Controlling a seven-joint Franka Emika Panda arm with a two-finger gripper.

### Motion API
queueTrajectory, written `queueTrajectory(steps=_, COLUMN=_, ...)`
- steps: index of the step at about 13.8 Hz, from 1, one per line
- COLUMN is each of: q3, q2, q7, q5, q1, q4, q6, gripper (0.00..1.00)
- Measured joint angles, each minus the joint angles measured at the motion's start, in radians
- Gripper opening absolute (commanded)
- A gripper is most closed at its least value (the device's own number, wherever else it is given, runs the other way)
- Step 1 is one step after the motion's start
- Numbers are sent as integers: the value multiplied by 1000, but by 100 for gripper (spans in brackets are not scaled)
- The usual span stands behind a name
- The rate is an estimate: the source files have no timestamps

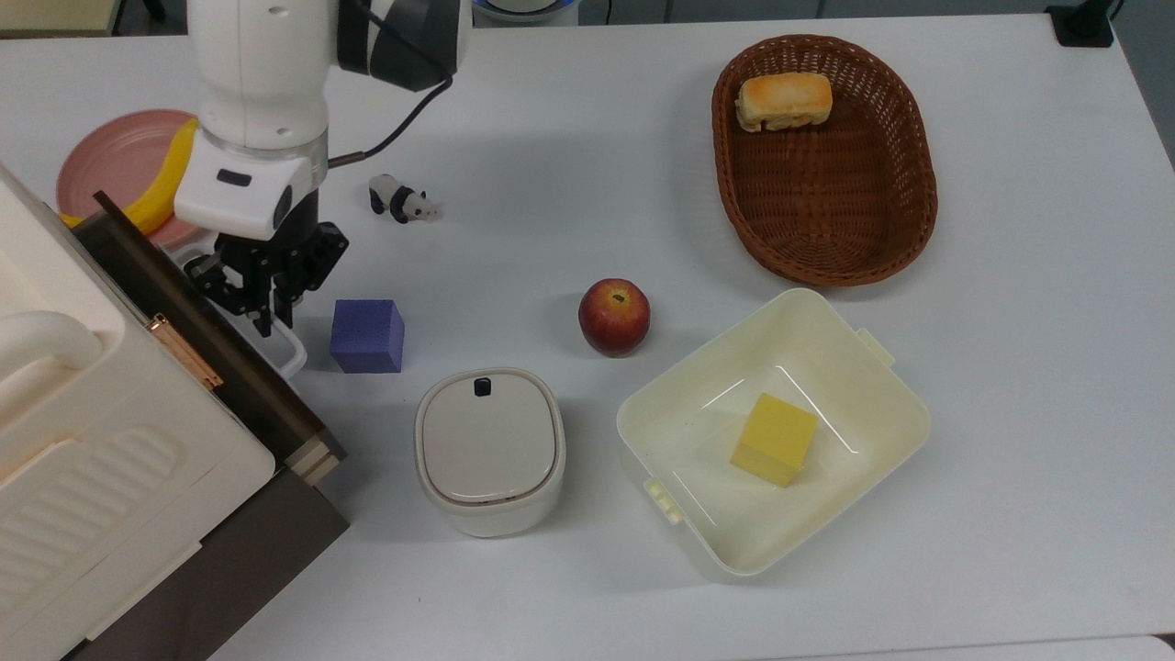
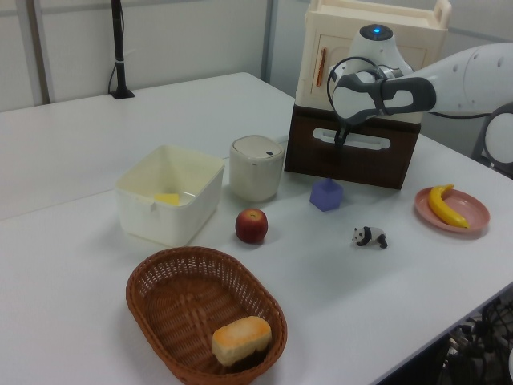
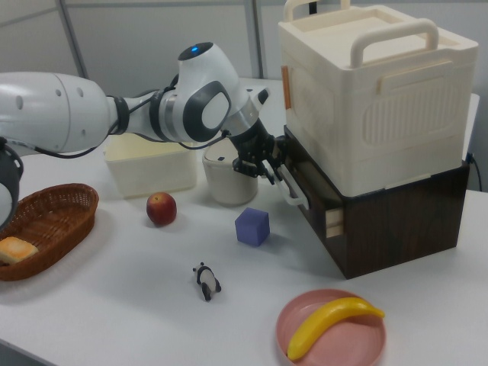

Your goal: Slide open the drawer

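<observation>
The drawer [image 1: 243, 372] is the dark brown bottom part of the cabinet at the top view's left. It stands slid out a little, with a strip of light wood side [image 3: 333, 223] showing in the right view. Its white loop handle [image 1: 292, 353] sticks out from the front panel. My gripper [image 1: 266, 317] points down at that handle and is shut on it. The left view has the gripper [image 2: 341, 138] against the drawer front [image 2: 377, 164]. In the right view the gripper [image 3: 268, 171] meets the handle [image 3: 292, 194].
A cream box [image 1: 83, 431] sits on top of the cabinet. A purple cube [image 1: 367, 335] lies just beside the handle, with a lidded cream canister [image 1: 489, 450] near the drawer's corner. Farther off are an apple [image 1: 614, 317], a toy panda [image 1: 399, 200], an open tub [image 1: 711, 363], a basket [image 1: 909, 184] and a pink plate [image 1: 110, 161] with a banana.
</observation>
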Motion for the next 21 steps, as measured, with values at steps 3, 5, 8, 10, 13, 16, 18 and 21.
queueTrajectory(steps=3, q3=16, q2=-51, q7=3, q5=0, q1=1, q4=-60, q6=-5, gripper=16)
queueTrajectory(steps=5, q3=30, q2=-81, q7=3, q5=0, q1=1, q4=-83, q6=-52, gripper=16)
queueTrajectory(steps=8, q3=44, q2=-108, q7=3, q5=0, q1=1, q4=-100, q6=-103, gripper=16)
queueTrajectory(steps=10, q3=52, q2=-117, q7=3, q5=0, q1=2, q4=-106, q6=-125, gripper=16)
queueTrajectory(steps=13, q3=58, q2=-132, q7=3, q5=0, q1=2, q4=-114, q6=-148, gripper=16)
queueTrajectory(steps=16, q3=61, q2=-140, q7=3, q5=0, q1=3, q4=-128, q6=-148, gripper=25)
queueTrajectory(steps=18, q3=62, q2=-143, q7=4, q5=0, q1=3, q4=-129, q6=-152, gripper=43)
queueTrajectory(steps=21, q3=100, q2=-188, q7=27, q5=1, q1=4, q4=-127, q6=-343, gripper=72)
